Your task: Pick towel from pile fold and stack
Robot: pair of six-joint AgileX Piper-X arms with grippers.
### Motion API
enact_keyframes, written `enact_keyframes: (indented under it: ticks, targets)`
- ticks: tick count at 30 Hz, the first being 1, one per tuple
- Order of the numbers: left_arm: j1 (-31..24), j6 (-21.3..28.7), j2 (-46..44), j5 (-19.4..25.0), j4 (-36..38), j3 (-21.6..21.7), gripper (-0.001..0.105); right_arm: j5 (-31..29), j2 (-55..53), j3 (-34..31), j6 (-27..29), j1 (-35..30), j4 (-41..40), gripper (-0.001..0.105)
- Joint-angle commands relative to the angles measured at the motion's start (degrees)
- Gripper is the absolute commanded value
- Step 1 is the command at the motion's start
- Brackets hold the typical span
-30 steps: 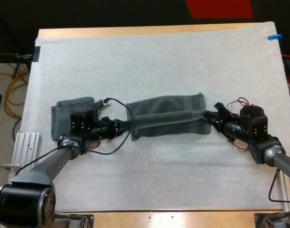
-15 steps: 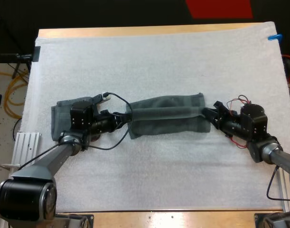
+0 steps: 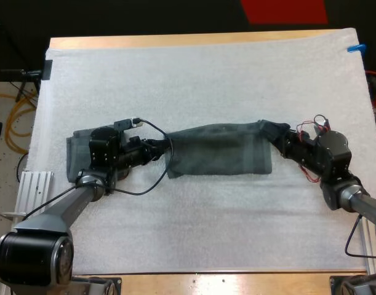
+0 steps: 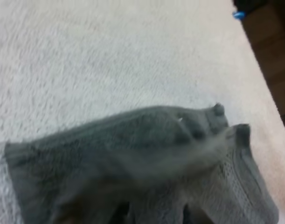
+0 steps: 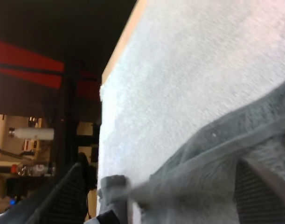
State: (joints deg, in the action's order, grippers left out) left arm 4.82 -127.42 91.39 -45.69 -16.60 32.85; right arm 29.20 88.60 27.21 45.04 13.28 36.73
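The towel (image 3: 215, 157) lies as a long doubled band on the white mat (image 3: 194, 74) of the counter (image 3: 175, 41), just beside the folded stack (image 3: 77, 153) and running straight away from it. The left gripper (image 3: 158, 149) sits between the stack and the towel's nearer end. The right gripper (image 3: 275, 132) is at the corner farthest from the stack. I judge the step in hand to be laying the half-fold flat. To do it well, both ends should come down level, the top layer's edge square over the one beneath, with the cloth lightly taut away from the stack so no crease is trapped before letting go.

The right wrist view shows what the high view cannot: the right fingers (image 5: 67, 196) stand wide apart, with the towel's edge running loose between them. The left wrist view shows the layers bunching at the end farthest from the stack, and the left gripper is starting to open
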Motion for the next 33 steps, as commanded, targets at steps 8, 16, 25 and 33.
enact_keyframes:
  ticks: [8,16,25,33]
  targets:
    - [-0.1,1.7,-9.5,-0.8,-3.9,0.4,0.055,3.0,-2.9,4.1,5.5,-0.4,-0.5,0.066]
    - [-0.1,2.3,-22.7,0.0,3.6,0.4,0.060,0.0,-12.6,8.8,20.9,-0.4,-22.4,0.066]
    - [-0.1,16.4,-39.4,9.9,32.3,3.6,0.060,-8.6,-25.3,13.1,35.2,-0.4,-47.6,0.066]
    - [-0.1,23.5,-49.0,11.7,55.7,8.1,0.060,-12.8,-34.3,13.9,38.8,-0.4,-66.4,0.077]
